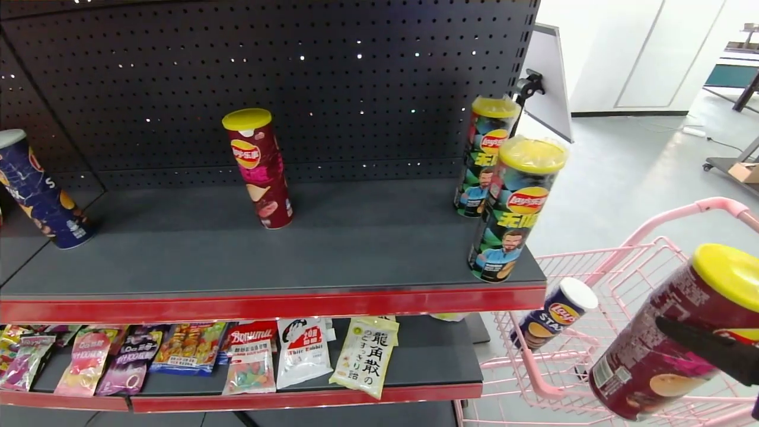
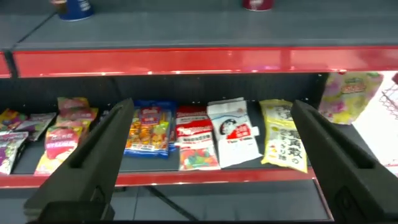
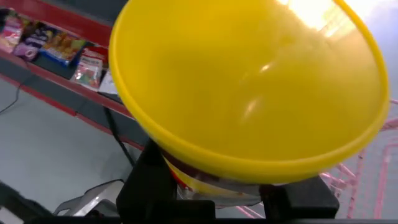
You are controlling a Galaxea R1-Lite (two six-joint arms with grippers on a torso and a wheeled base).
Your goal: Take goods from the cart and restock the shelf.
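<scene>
Right gripper (image 1: 705, 347) is clamped around a maroon can (image 1: 634, 362) with a yellow lid, tilted, at the lower right of the frame just over the pink cart (image 1: 593, 255). Left gripper (image 2: 211, 109) is spread wide with nothing in it, facing the lower shelf (image 1: 427, 362) and its row of snack bags (image 1: 302, 353). The danger, as I read it, is the route up to the top shelf (image 1: 356, 249): a green can (image 1: 513, 213) stands right at the front right corner, and a low swing could clip it and send it off the edge. A low entry could also catch the red lip (image 1: 267, 305), and a tilted can may topple when set down. The count is four cans on the top shelf: one blue (image 1: 41, 196) at far left, one maroon (image 1: 261, 172) mid-shelf and two green, the second (image 1: 483, 157) behind the first. One blue can (image 1: 554, 317) lies in the cart and one is in the grip, making six. The bags overlap too much to count.
</scene>
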